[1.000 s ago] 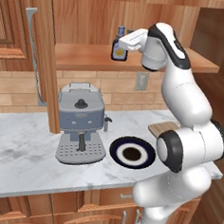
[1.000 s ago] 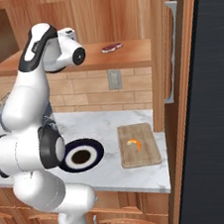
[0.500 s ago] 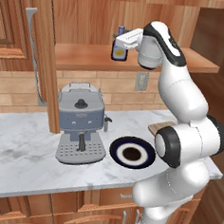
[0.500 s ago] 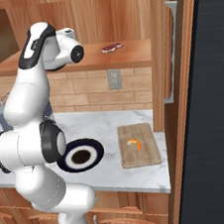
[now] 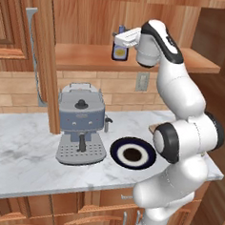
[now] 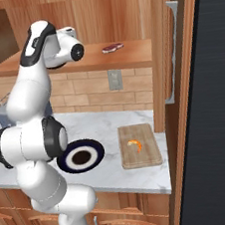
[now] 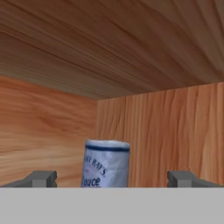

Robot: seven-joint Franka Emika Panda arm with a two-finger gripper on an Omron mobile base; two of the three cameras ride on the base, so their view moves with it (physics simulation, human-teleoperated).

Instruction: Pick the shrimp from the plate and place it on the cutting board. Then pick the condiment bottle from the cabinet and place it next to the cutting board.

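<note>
Grainy reddish-brown cabinet [image 5: 137, 64] shelf carries the dark glass condiment bottle [image 5: 120, 47], narrow-necked, oval-labelled. The gripper [image 7: 112, 179], spread wide and empty, flanks its cap without touching.

White arm with dark joints on a mobile base

The arm [image 5: 179, 139] is built of smooth, glossy white rounded segments, bulbous at the shoulder and elbow and slimmer toward the wrist. Wide black bands ring the big joints, most plainly the drum-shaped elbow, whose end cap is white. A curved black strip runs along the top of the uppermost link, and a round dark disc with a small pale centre caps the wrist housing in the right base view. The hand is a flat white block. The gripper [image 7: 111, 178] ends in two small, square-edged dark grey finger tips [image 7: 41, 178], matte and plain, with no visible markings, cables or screws.
</note>
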